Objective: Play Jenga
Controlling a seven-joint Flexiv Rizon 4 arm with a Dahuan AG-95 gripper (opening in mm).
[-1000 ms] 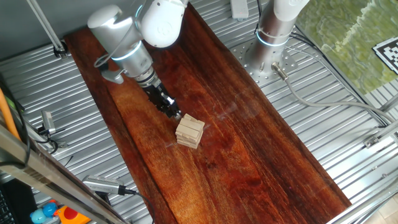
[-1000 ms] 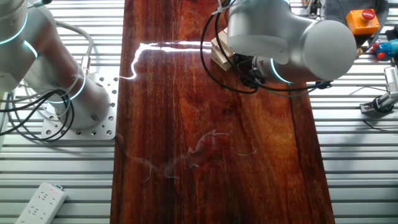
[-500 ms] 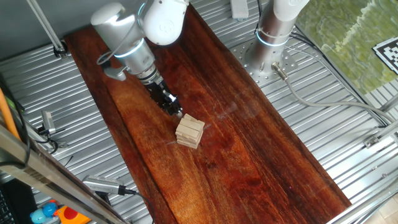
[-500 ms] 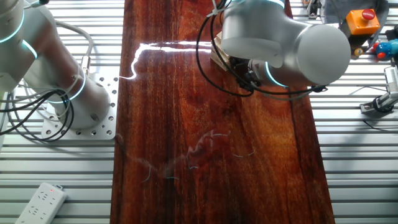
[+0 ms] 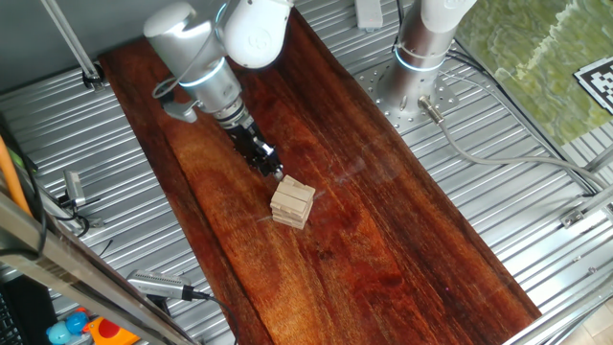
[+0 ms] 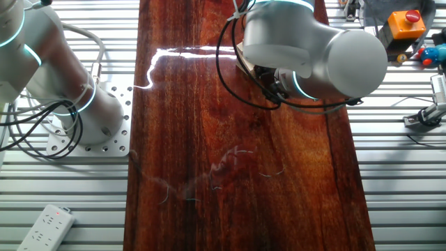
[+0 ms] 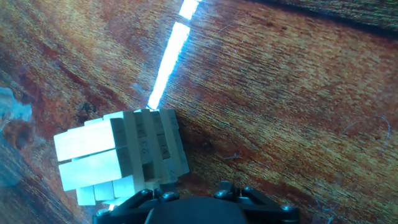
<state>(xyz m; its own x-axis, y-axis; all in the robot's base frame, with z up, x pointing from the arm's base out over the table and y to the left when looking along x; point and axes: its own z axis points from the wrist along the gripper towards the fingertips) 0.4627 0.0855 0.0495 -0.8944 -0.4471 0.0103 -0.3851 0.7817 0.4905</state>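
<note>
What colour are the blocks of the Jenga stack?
Pale light tan, the Jenga stack shows best in the first fixed view.

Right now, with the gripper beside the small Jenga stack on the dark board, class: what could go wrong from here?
1. The gripper sits close against the upper side of the Jenga stack; a slightly off push might shove the whole stack rather than a single block.
2. The blocks lie in crossed layers with some ends sticking out unevenly, so a nudge could topple the stack.
3. The arm hides most of the stack in the other fixed view, so checking depends on fewer views.
</note>
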